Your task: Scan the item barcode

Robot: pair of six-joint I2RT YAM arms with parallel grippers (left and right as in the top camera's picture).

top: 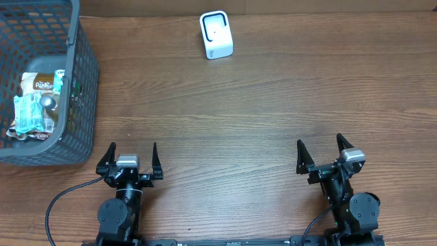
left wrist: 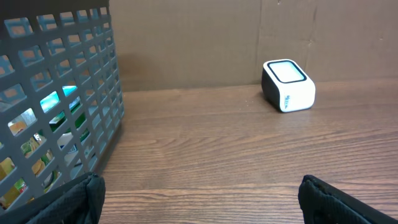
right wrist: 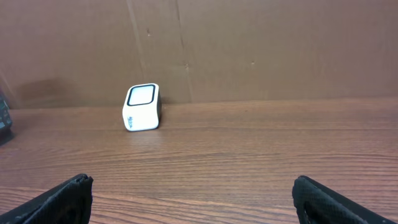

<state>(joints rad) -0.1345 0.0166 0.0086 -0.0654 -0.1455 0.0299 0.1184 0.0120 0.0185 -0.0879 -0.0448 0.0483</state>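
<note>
A white barcode scanner (top: 216, 35) with a dark window stands at the table's far edge; it also shows as the scanner (left wrist: 288, 85) in the left wrist view and the scanner (right wrist: 142, 107) in the right wrist view. Packaged items (top: 37, 102) lie inside a grey mesh basket (top: 80, 89) at the far left, with the basket (left wrist: 93, 93) filling the left of the left wrist view. My left gripper (top: 130, 159) hovers at the near left, open and empty. My right gripper (top: 323, 154) hovers at the near right, open and empty too. No barcode is readable from here.
A brown cardboard wall (right wrist: 249, 43) backs the wooden table (top: 225, 116). A black cable (top: 58, 201) loops beside the left arm's base.
</note>
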